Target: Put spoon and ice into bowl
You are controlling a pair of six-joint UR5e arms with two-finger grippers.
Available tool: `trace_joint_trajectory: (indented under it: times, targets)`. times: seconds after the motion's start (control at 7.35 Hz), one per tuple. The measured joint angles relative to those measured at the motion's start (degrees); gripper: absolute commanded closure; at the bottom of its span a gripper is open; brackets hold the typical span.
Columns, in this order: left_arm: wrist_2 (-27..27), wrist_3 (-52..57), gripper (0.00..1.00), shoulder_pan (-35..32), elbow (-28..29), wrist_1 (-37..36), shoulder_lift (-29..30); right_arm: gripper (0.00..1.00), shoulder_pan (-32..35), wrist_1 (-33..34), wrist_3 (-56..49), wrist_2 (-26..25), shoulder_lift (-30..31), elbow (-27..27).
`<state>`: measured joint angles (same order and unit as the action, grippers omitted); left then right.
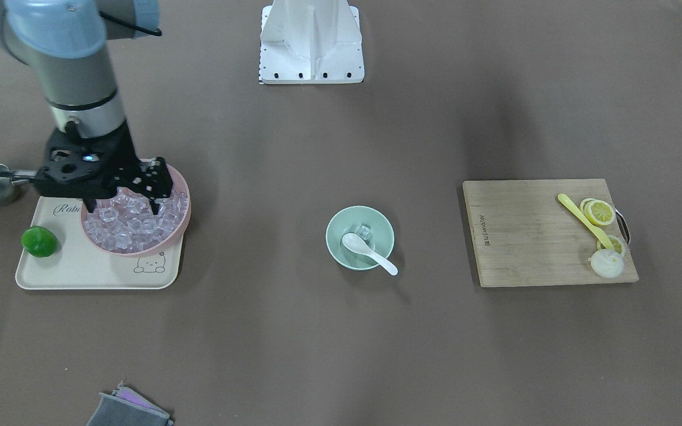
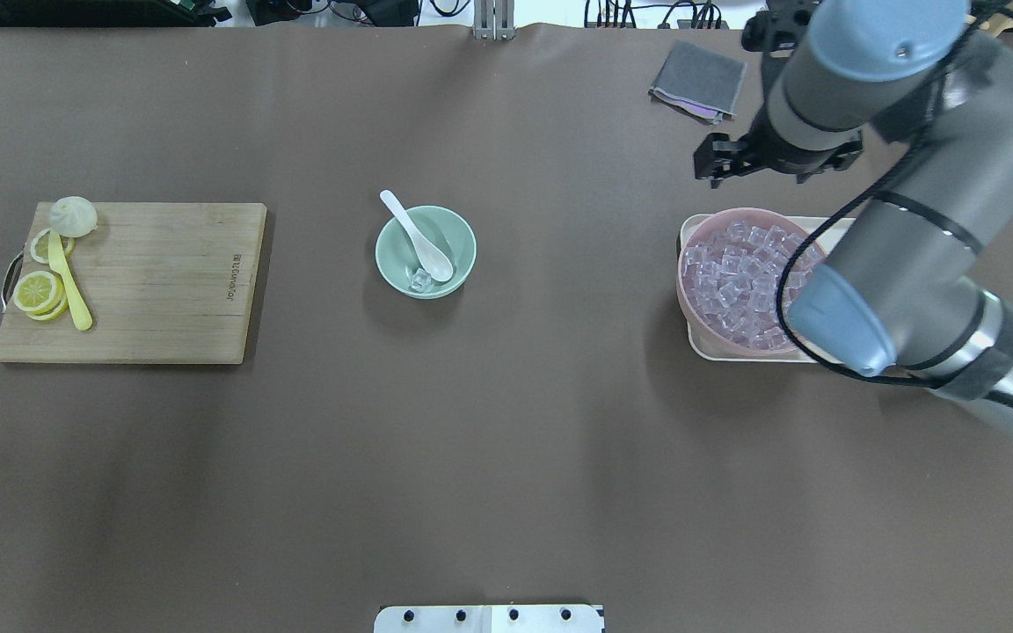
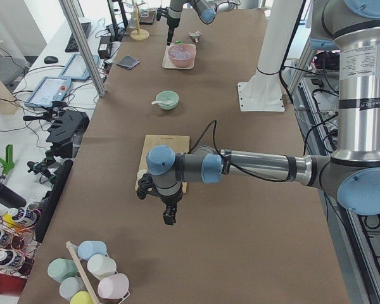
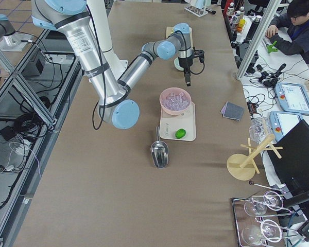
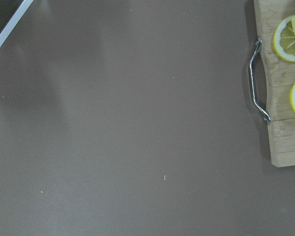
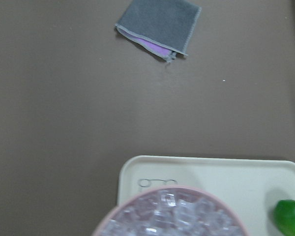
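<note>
Grey cloth [image 1: 129, 408] lies at the surface's [image 1: 293, 343] near edge. Mid-surface, the mint bowl [image 1: 340, 244] holds the white spoon [image 1: 369, 254] and one ice cube [image 1: 364, 231]. A pink bowl [image 1: 140, 251] heaped with ice [image 1: 134, 228] sits on a cream tray [image 1: 80, 272] beside a lime [image 1: 39, 241]. The right end effector [image 1: 122, 207] hangs over the pink bowl, fingers apart. Whether the left end effector is apart or together, I cannot tell.

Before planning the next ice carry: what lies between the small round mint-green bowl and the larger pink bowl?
Nothing: the overhead view shows only bare brown table between the small round mint-green bowl and the larger pink bowl.
</note>
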<state>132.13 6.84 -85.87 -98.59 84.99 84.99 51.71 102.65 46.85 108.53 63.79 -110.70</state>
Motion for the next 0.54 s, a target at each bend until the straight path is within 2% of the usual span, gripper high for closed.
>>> trace_joint_trajectory:
  times: [0.27, 0.54]
  targets:
    - [-0.2, 0.0, 0.00, 0.0, 0.0, 0.1, -0.1, 0.00, 7.7, -1.6, -14.7, 5.5, 11.6, -3.7]
    - [-0.3, 0.0, 0.00, 0.0, 0.0, 0.2, -0.1, 0.00, 15.1, -10.4, -26.2, 10.4, 25.9, -4.5]
